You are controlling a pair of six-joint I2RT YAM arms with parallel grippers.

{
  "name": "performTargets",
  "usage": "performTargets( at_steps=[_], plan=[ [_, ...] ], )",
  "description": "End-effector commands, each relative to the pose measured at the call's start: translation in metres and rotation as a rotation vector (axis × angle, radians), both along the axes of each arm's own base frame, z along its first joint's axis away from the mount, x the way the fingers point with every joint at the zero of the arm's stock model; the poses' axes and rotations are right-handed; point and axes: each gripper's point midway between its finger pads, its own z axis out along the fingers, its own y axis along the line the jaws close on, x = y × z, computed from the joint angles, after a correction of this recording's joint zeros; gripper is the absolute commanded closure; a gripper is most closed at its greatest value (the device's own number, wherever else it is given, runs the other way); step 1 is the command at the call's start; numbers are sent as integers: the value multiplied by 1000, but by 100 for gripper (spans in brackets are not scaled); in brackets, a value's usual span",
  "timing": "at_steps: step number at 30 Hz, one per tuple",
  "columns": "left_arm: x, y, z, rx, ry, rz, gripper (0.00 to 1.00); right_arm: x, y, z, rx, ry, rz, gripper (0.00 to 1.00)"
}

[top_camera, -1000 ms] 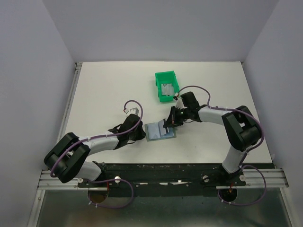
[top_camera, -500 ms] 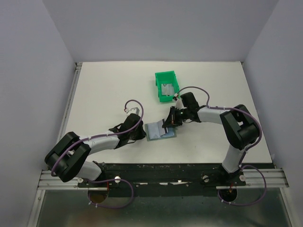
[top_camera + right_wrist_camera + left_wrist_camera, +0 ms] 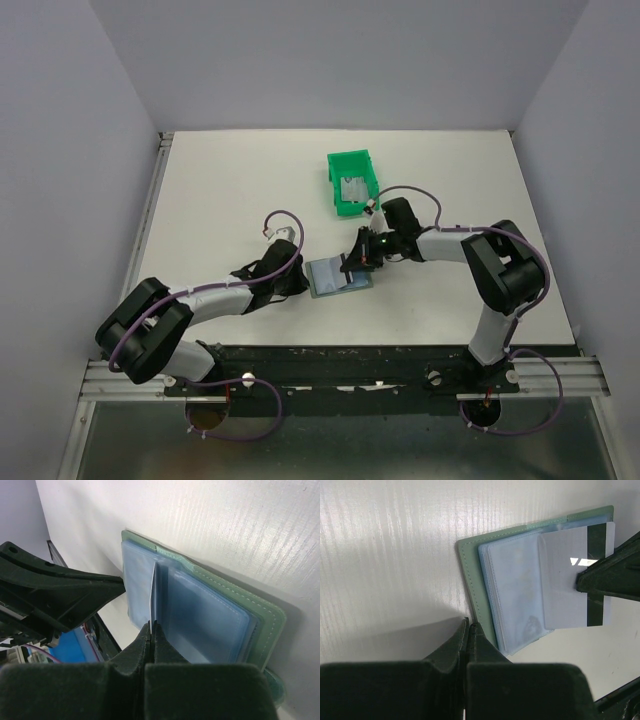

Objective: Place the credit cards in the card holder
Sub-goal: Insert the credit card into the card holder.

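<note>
Lying open and flat on the bench (image 3: 230, 190), the card holder (image 3: 475, 575) had its paler pockets (image 3: 512, 595) facing up, which left them free to take a card from the side. The right gripper (image 3: 151, 627) was pressed together on one credit card (image 3: 565, 580). It pinched the card near the long edge that carries the black stripe, so the plain edge opposite could lead the way in.

In the right wrist view the card stood on edge, tilted, with its leading edge down among the sleeves near the middle of the holder. In the left wrist view it overlapped the right part of the pockets. Whether that edge had entered a sleeve or only rested on top could not be told.

The left gripper (image 3: 468, 627) was closed with nothing between its fingers. Its tips sat at the rim of the holder's green cover, on the side away from the card, either touching it or just beside it. It probably served as a brace, so that the push of the card would not slide the holder across the bench.

A second credit card (image 3: 352, 188) lay inside the green bin (image 3: 349, 156), farther back on the bench and well apart from the holder. It appeared to be waiting its turn, so the task looked unfinished.
</note>
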Motion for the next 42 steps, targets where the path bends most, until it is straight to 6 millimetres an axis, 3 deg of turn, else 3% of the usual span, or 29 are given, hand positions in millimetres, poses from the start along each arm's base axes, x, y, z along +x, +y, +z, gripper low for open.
performTargets(
  at_steps=[1, 19, 42],
  plan=[
    [-9, 6, -14, 44, 54, -19, 100, -10, 2, -4, 41, 32, 30, 99],
    [-9, 5, -15, 42, 57, -24, 100, -17, 1, -16, 52, 70, 4, 100],
    [-11, 0, -15, 22, 58, -42, 100, -33, 45, -24, 34, 71, 42, 100]
  ],
)
